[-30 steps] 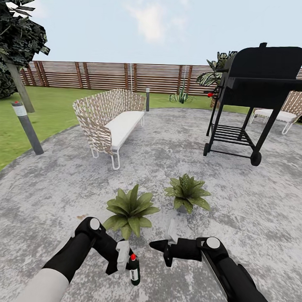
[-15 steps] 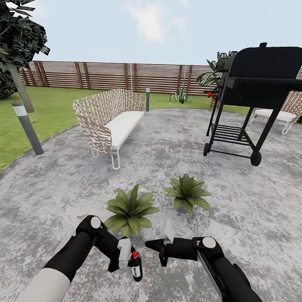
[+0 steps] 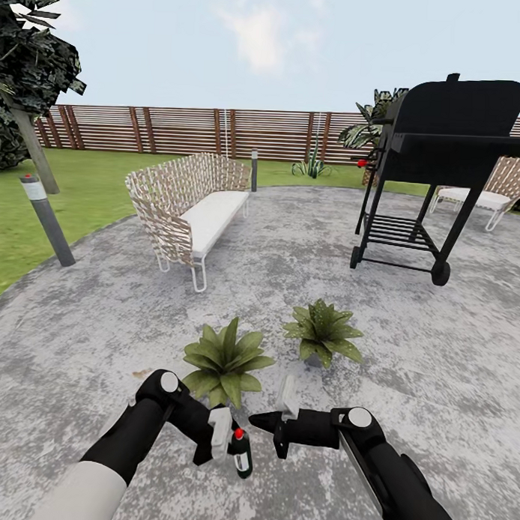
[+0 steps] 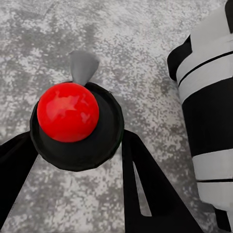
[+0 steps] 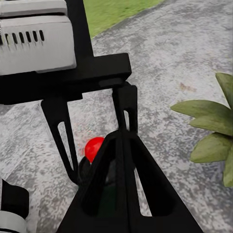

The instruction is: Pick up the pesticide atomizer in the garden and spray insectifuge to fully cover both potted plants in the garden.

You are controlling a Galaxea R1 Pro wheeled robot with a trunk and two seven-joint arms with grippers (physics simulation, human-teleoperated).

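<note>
The pesticide atomizer (image 3: 242,454) is held upright between the fingers of the left gripper (image 3: 225,445), above the grey paving (image 3: 100,337) at the near centre of the scene. Its red top (image 4: 68,112) is seen between the dark fingers (image 4: 145,194) in the left wrist view. The right gripper (image 3: 263,421) is positioned just right of the bottle, its jaws closed together on nothing. Two potted plants (image 3: 225,360) (image 3: 322,331) stand just beyond both grippers.
</note>
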